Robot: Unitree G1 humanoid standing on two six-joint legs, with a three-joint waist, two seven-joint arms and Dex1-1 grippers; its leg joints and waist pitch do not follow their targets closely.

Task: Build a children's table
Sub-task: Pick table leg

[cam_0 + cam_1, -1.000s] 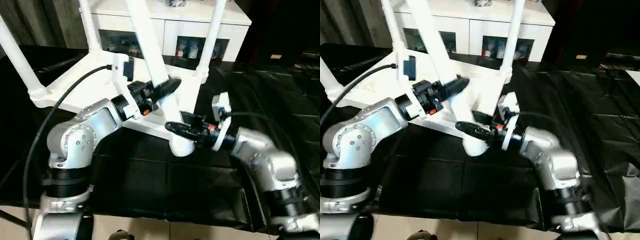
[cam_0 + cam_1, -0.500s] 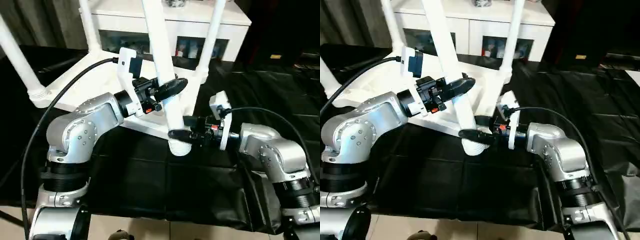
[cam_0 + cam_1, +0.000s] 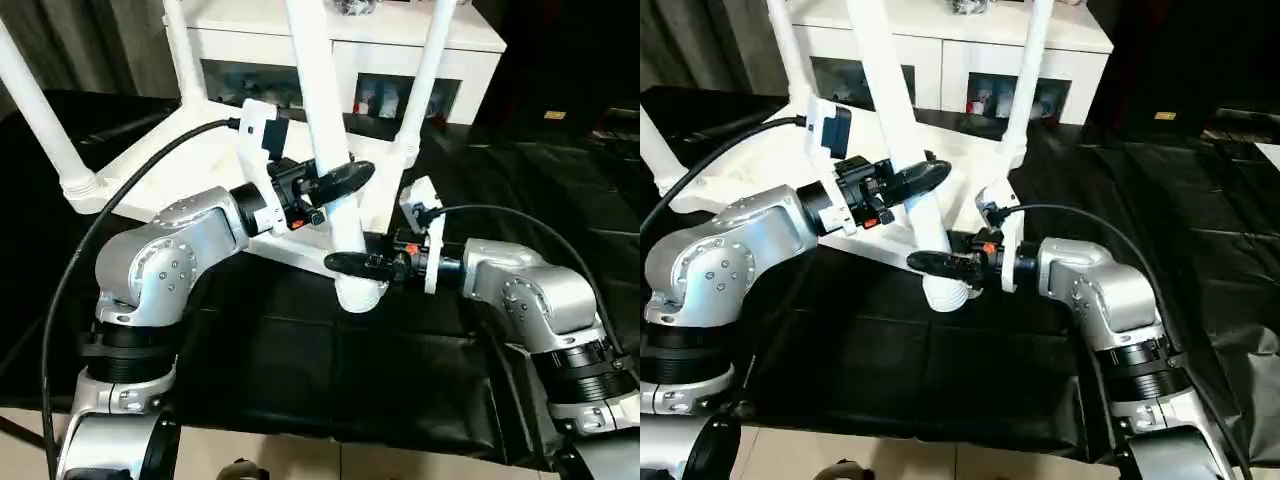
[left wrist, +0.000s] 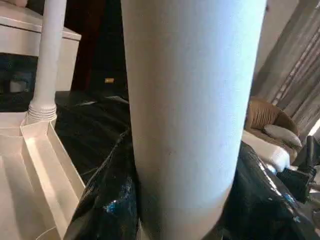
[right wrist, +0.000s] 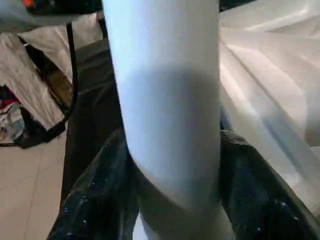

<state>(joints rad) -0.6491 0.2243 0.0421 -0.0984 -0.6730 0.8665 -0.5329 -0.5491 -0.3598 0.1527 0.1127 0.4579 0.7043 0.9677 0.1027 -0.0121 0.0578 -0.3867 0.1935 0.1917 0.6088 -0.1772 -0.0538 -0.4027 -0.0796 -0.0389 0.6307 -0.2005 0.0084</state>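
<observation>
Assembly is at its last leg, as I judge it: the upturned white table top (image 3: 190,170) lies on a work surface covered with black sheet (image 3: 300,370), its ribbed underside facing up, and three legs stand in its corner sockets: one at the far left (image 3: 40,110), one at the back left (image 3: 182,50) and one at the back right (image 3: 428,70). The fourth leg (image 3: 322,120) stands nearly upright at the near corner, with its thick lower end (image 3: 360,292) at the corner socket.

The left end effector (image 3: 335,182) is closed around this leg a little above the socket; in the left wrist view the white tube sits between its black fingers (image 4: 105,205). The right end effector (image 3: 350,263) is lower, just above the socket, and its fingers (image 5: 95,200) are on both sides of the tube too. It appears to grip the leg, but how firmly I cannot say.

The next move, I think, calls for pressing or turning the leg down into the socket while keeping it straight, so that it does not jam at an angle. Whether it is already fully seated is hidden by the end effectors. Behind stands a white cabinet (image 3: 480,60).
</observation>
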